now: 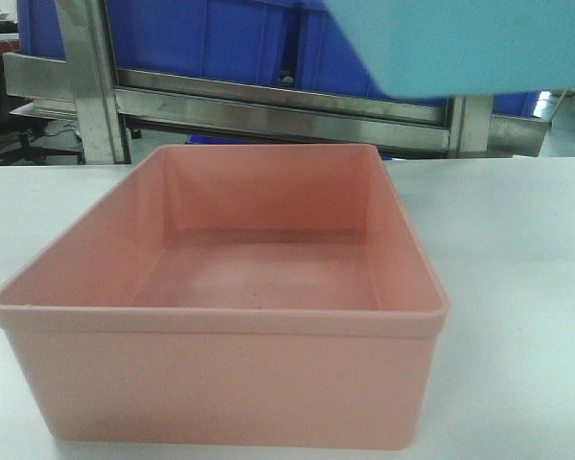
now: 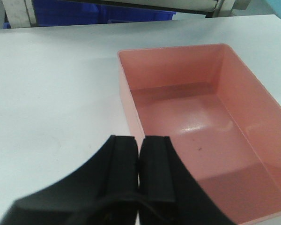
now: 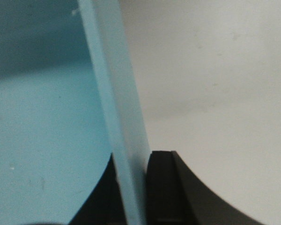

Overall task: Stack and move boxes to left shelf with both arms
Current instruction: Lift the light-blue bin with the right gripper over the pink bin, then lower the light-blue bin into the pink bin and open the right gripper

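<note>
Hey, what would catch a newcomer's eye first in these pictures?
The empty pink tub fills the middle of the table. A blue tub hangs at the upper right, its wall pinched by the right gripper. The left gripper is shut on nothing beside the pink tub.

Plain white tabletop (image 1: pixel 517 249) across the foreground, dark blue storage bins (image 1: pixel 211 38) side by side behind it

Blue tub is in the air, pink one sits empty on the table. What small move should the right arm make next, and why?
Probably ease the blue tub leftward until it is over the pink tub. The right claw pinches its wall, and it hangs above and right of that empty opening.
</note>
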Tool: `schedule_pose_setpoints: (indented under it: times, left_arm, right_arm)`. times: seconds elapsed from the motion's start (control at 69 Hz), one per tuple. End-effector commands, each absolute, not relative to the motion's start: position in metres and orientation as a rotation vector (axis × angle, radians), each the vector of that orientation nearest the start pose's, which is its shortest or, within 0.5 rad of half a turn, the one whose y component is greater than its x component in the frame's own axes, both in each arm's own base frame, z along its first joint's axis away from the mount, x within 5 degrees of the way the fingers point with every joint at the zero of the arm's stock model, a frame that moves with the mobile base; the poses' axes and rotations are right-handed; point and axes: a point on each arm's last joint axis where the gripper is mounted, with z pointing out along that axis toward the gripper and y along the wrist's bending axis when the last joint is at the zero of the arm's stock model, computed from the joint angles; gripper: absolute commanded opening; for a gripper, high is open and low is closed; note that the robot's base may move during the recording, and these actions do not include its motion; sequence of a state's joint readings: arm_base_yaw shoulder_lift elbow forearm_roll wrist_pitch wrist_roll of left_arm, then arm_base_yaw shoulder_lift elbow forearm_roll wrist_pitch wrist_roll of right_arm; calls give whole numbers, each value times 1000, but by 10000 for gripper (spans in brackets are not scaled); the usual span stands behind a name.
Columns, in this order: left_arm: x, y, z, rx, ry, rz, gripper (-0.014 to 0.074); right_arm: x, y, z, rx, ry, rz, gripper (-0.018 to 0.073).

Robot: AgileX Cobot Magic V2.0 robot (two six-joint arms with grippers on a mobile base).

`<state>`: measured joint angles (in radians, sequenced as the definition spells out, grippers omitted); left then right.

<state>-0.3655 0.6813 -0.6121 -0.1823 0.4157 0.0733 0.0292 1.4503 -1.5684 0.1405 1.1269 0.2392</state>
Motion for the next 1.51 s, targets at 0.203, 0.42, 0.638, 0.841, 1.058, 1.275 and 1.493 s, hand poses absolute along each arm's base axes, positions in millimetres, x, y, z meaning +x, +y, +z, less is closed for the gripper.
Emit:
schedule_pose_setpoints:
  times: [0.203, 0.42, 0.638, 0.841, 1.058, 1.275, 1.493]
  left_arm:
    - [130, -57, 342, 280, 1818, -397, -15]
    - [130, -57, 342, 280, 1818, -397, -15]
    - [130, -57, 342, 280, 1818, -397, -15]
    - [130, -57, 342, 280, 1818, -397, -15]
    - [130, -57, 342, 280, 1818, -397, -15]
    - [130, -57, 342, 280, 1818, -397, -15]
    - [129, -57, 342, 275, 1819, -404, -15]
  right_arm:
    - [281, 113, 438, 300, 2306, 593, 55]
    - [275, 159, 420, 227, 2372, 497, 55]
    - [288, 183, 394, 265, 2447, 498, 55]
    - [295, 191, 372, 293, 2539, 427, 55]
    - [296, 192, 341, 305, 2594, 386, 55]
    - [296, 190, 321, 279, 2605, 339, 55]
    - [302, 192, 309, 256, 2607, 298, 57]
